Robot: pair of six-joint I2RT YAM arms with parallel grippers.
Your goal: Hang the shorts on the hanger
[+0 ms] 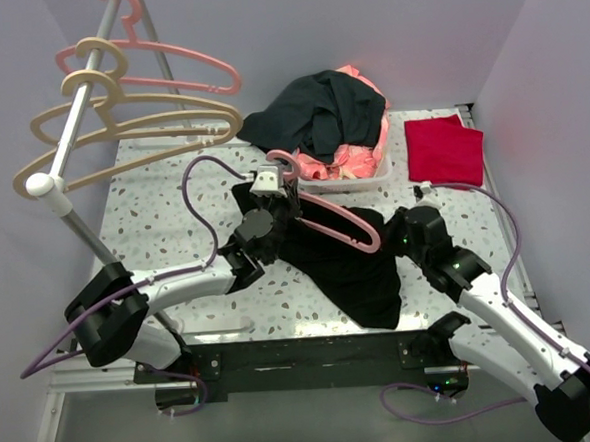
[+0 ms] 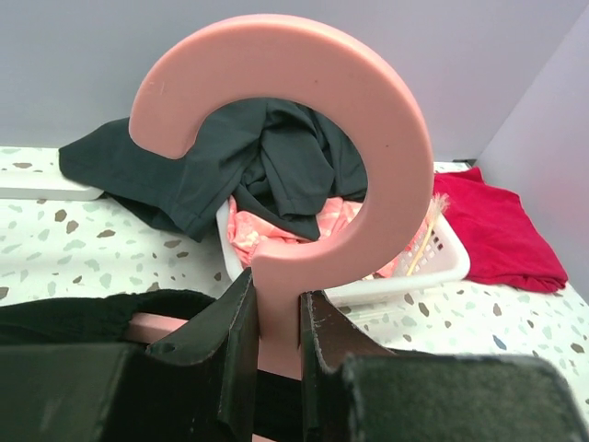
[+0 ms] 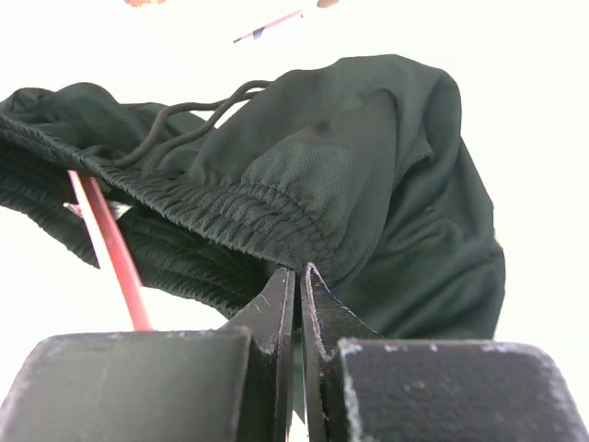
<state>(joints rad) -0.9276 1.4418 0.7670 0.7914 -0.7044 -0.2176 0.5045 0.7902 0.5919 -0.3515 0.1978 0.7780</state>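
Step in hand: threading the shorts (image 3: 368, 166) onto the hanger (image 2: 391, 157). The left end effector (image 2: 276, 318) pinches the hanger by its neck, just below the rounded hook (image 2: 267, 41). It holds the hanger above the table (image 1: 164, 209), with one long arm reaching out over the black fabric. The right end effector (image 3: 297, 276) has its fingers pressed together at the elastic waistband (image 3: 230, 207). It appears to hold a thin bite of the hem, though how much cloth lies between the pads cannot be seen. The shorts hang above the table between the two arms, on the near side of the white basket (image 2: 451, 267). In the right wrist view a thin hanger arm shows just beside the band. To do this step well, first confirm the grip: lift slowly and check that the waistband rises with the fingers. A bite on one layer only is preferred, so that the waist opening gapes. Hold the hanger level and steady. Draw the band along and over the hanger arm rather than pushing the hanger into slack cloth. Move both arms in small, matched amounts. Caution: the thin hem may slip out of the pinch, and the drawcord (image 3: 198, 110) may snag on the hanger tip.
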